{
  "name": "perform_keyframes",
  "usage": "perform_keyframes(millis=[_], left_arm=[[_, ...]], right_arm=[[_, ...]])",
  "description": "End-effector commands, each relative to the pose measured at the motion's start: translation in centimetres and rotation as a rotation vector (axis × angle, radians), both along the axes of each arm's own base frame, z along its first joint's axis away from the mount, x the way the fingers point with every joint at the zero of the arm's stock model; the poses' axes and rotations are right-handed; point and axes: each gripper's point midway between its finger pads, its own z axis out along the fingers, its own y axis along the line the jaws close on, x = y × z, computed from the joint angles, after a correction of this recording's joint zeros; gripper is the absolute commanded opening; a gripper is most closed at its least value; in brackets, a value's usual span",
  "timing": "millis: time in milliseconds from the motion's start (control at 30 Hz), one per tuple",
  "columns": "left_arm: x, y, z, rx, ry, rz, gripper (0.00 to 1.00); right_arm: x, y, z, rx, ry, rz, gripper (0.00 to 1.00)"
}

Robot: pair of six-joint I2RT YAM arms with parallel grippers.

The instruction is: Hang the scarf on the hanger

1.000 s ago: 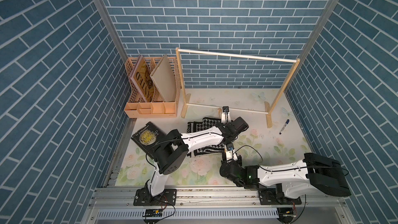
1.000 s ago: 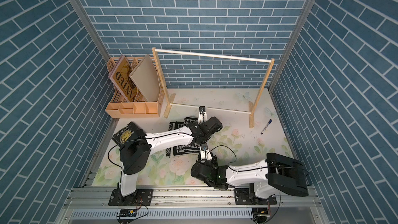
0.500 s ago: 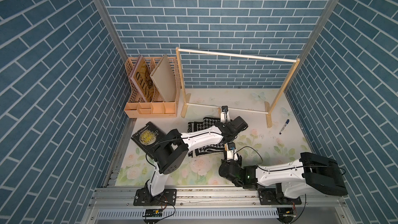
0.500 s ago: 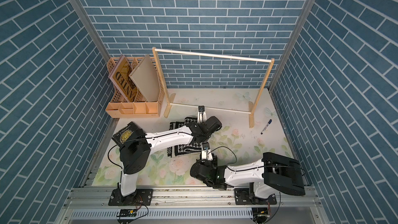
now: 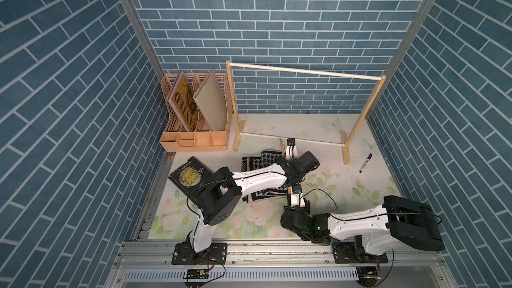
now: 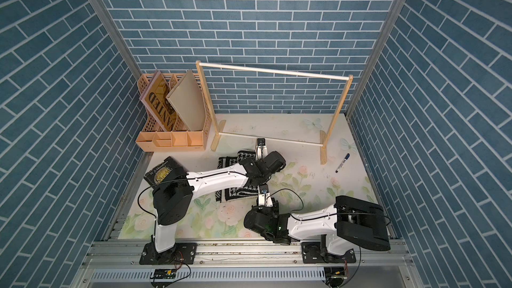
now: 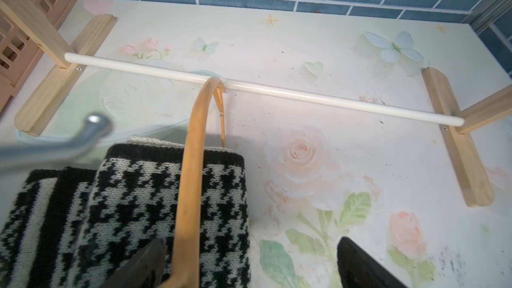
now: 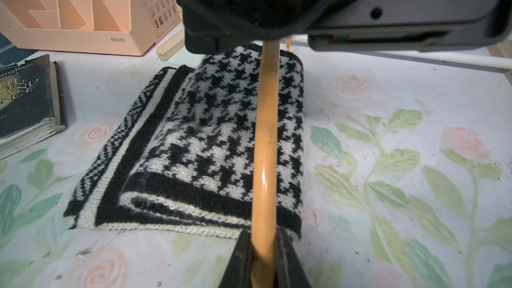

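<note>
Top views first. The scarf (image 5: 260, 163) lies folded flat around the middle of the surface (image 5: 368, 189), a shade toward the left edge, in front of the wooden rack (image 5: 304, 72). Both wrists meet over its right side: the left arm (image 5: 257, 181) is stretched across it, and the right arm (image 5: 357, 221) lies in from the front-right corner. Of the hanger (image 5: 281, 149) only a wooden tip pokes out toward the rack's low rail (image 5: 318, 142). Neither pair of jaws can be read from up here.

Left wrist view now. The left jaws stand wide open, one finger (image 7: 138, 264) just beside the hanger's curved wood, the other well clear over bare surface. Nothing gripped. The hanger runs across the top of the scarf with its far tip at the low rail; touching or not, I cannot tell. Its metal hook (image 7: 91, 126) is a blur off to one side.

Right wrist view. The right jaws are clamped on the hanger's near end, at the scarf's front hem.

So the scarf sits under the hanger, not over its bar. The dangers, as I read them:
- The hold is at one end only, so a lift could let the hanger pivot or slip in the pinch.
- The far tip could catch on the rail.
- Open fingers this close to loose knit could snag a fold and drag the bundle askew.
</note>
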Motion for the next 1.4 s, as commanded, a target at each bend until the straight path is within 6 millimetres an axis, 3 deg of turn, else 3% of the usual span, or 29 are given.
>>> perform_keyframes(millis=[0, 300, 433, 567, 667, 833, 967, 1033, 1100, 1233, 1367], left_arm=[[-0.3, -1.0, 2.8, -0.055, -0.013, -0.056, 1.0], [0.0, -4.1, 7.0, -0.124, -0.022, -0.181, 1.0], [-0.1, -4.6, 9.2, -0.14, -0.029, -0.214, 1.0], [-1.2, -3.8, 10.4, -0.122, 0.003, -0.246, 1.0], [-2.3, -1.5, 11.3, -0.109, 0.006, -0.234, 1.0], [-4.3, 5.9, 13.3, -0.099, -0.06, -0.103, 1.0], [-5.4, 11.7, 13.8, -0.117, -0.095, 0.007, 1.0], [-5.5, 13.6, 13.5, -0.146, -0.105, 0.043, 1.0], [-5.4, 14.3, 12.0, -0.166, -0.086, 0.046, 1.0], [-4.5, 13.9, 6.5, -0.196, -0.005, 0.039, 1.0], [-3.7, 14.8, 0.7, -0.204, 0.056, 0.093, 0.98]], right_arm=[[0.0, 0.2, 0.1, -0.03, -0.018, 0.004, 0.0], [0.1, 0.2, -0.5, -0.046, -0.007, -0.006, 0.0], [0.1, 0.3, -0.6, -0.052, -0.006, -0.006, 0.0], [0.1, 0.3, -0.6, -0.056, -0.006, -0.007, 0.0], [0.1, 0.1, -0.6, -0.059, -0.007, -0.009, 0.0], [0.1, 0.2, -0.6, -0.062, -0.008, -0.006, 0.0], [0.2, 0.5, -0.7, -0.064, -0.005, 0.001, 0.0], [0.2, 0.7, -0.6, -0.064, -0.005, 0.004, 0.0], [0.2, 0.7, -0.5, -0.069, -0.01, 0.002, 0.0], [0.4, 0.3, 0.0, -0.065, -0.02, -0.011, 0.0], [0.4, -0.3, 0.6, -0.057, -0.027, -0.026, 0.0]])
